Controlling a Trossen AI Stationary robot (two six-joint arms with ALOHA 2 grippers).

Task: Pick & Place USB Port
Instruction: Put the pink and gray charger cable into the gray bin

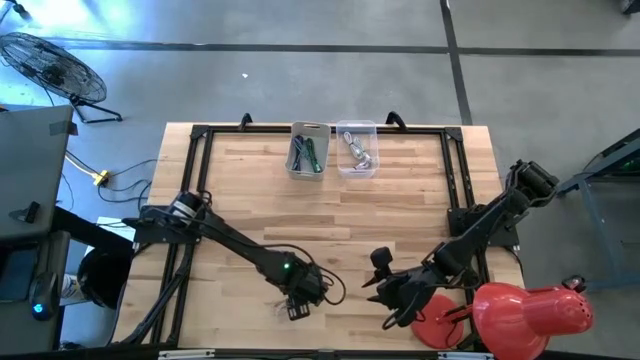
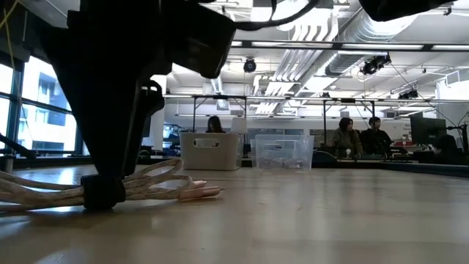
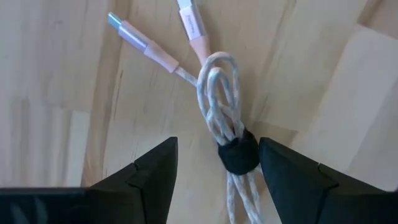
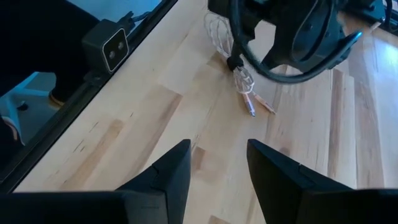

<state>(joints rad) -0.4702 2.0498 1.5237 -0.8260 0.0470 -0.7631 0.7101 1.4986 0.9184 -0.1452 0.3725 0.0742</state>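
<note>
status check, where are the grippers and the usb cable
Left gripper open, straddling bundled USB cable at near table edge, not gripping. Right gripper open, idle nearby over bare wood. Nothing in the way.

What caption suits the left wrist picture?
Open left gripper straddling a bundled pink USB cable on the wooden table.

— Where is the left hand [image 1: 297, 306]?
— Low at about six o'clock on the table, arm reaching in from nine, fingers [image 3: 152, 171] spread wide and pointing down.
— And the right hand [image 1: 385, 290]?
— Around five o'clock, arm folded in from three, fingers [image 4: 171, 168] parted, holding nothing.
</note>
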